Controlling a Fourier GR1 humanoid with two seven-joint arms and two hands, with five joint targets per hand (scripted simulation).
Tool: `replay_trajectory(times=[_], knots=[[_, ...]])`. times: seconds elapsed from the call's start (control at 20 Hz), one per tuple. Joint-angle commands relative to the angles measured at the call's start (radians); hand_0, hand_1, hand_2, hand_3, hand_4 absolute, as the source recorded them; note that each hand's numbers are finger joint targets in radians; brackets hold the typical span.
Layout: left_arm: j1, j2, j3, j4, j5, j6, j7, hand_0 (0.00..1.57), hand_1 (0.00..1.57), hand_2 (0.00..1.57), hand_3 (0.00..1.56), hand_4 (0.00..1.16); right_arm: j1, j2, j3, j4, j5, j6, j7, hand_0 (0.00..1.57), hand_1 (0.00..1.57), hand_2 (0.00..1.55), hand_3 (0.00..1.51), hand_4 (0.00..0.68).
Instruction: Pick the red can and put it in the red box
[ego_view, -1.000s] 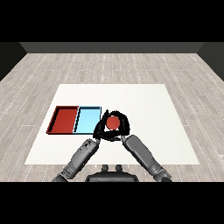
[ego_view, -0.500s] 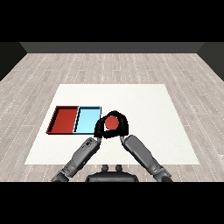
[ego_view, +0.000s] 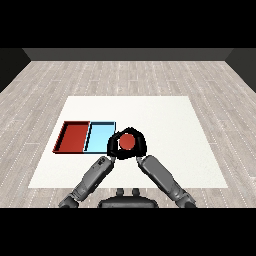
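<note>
A white table (ego_view: 170, 120) bears a red tray (ego_view: 75, 137) beside a light blue tray (ego_view: 99, 136).

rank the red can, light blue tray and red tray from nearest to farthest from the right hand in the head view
1. red can: inside the right hand's curl.
2. light blue tray: just left of the hand.
3. red tray: farthest left, beyond the blue one.

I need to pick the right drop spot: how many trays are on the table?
2. The red tray lies at the left; the light blue tray lies right beside it, with the right hand and its red can near its right edge.
</note>
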Motion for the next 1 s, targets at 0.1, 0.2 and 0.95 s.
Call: replay_trajectory(times=[0.1, 0.2, 0.95], knots=[[0.003, -0.025, -0.007, -0.012, 0.026, 0.015, -0.081, 1.57, 1.57, 1.57, 1.51, 1.15, -0.004, 0.008, -0.017, 0.008, 0.058, 0.011, 0.112, 0.00, 0.00, 0.00, 0.00, 0.000], [0.002, -0.025, -0.009, -0.009, 0.029, 0.016, -0.086, 1.57, 1.57, 1.57, 1.51, 1.15, -0.001, 0.013, -0.022, 0.006, 0.086, 0.018, 0.133, 0.00, 0.00, 0.00, 0.00, 0.000], [0.007, -0.025, -0.009, -0.009, -0.035, 0.082, -0.066, 1.57, 1.57, 1.57, 1.48, 1.13, 0.060, 0.009, -0.104, -0.041, 0.131, 0.101, 0.192, 0.00, 0.00, 0.00, 0.00, 0.000]])
